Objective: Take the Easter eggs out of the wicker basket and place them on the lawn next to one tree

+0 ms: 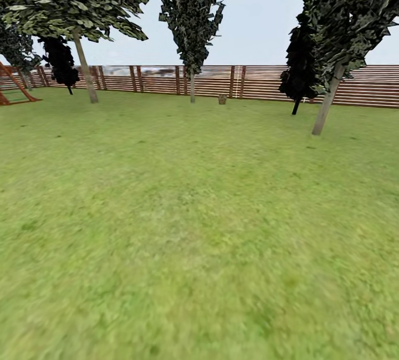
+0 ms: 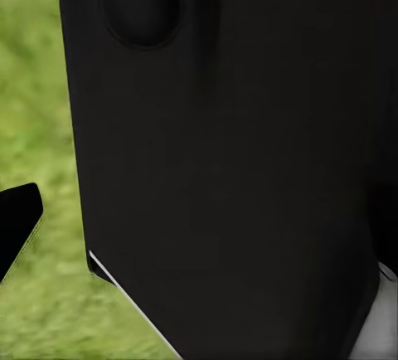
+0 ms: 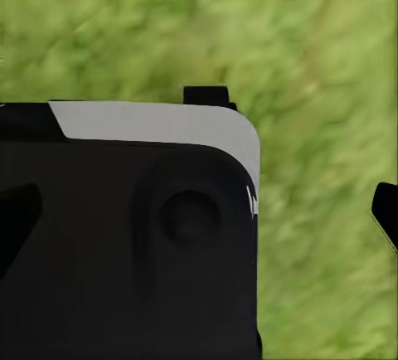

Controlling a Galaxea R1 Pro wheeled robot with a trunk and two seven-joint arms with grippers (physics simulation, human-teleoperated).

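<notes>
Left wrist view shows a black fingertip [image 2: 15,223] over mottled grass beside a smooth dark robot body panel [image 2: 232,169]; I can't tell either claw's opening. Far across the lawn [image 1: 199,227], the small brown wicker basket [image 1: 222,99] sits near the slatted fence [image 1: 266,83], beside a pale-trunked tree [image 1: 192,86].

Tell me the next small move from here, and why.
Probably drive the base straight ahead across the lawn toward the wicker basket. It sits far off, small, near the fence beside the middle tree, well beyond either arm's reach. No eggs can be made out at this distance.
</notes>
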